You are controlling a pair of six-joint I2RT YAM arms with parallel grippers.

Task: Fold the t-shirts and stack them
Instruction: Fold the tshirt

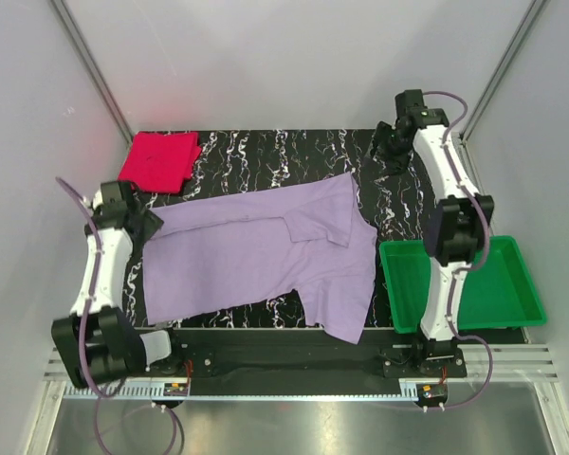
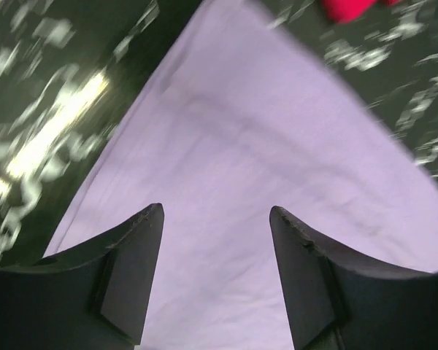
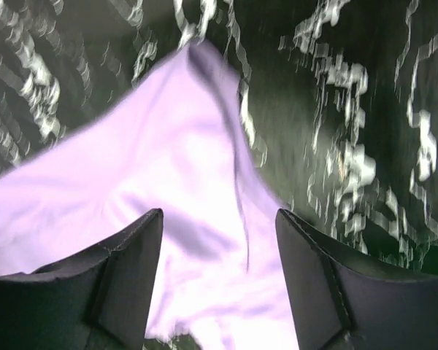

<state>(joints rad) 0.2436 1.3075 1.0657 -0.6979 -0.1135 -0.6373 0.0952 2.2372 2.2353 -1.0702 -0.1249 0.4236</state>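
Observation:
The lavender t-shirt [image 1: 256, 251] lies spread out and partly folded over itself on the black marbled table [image 1: 266, 152]. The pink-red t-shirt [image 1: 159, 159] sits as a folded square at the far left corner. My left gripper [image 1: 150, 225] is open at the lavender shirt's left edge; in the left wrist view the gripper [image 2: 215, 211] hovers empty over the purple cloth [image 2: 277, 146], with a bit of the pink-red shirt [image 2: 347, 9] at the top. My right gripper [image 1: 387, 142] is open at the far right; its wrist view shows the gripper [image 3: 219, 213] above a corner of the shirt [image 3: 168, 168], holding nothing.
A green plastic tray [image 1: 503, 284] stands at the near right, beside the right arm's base; the shirt's lower right part hangs toward it. White walls with metal corner posts close in the table at the back and sides.

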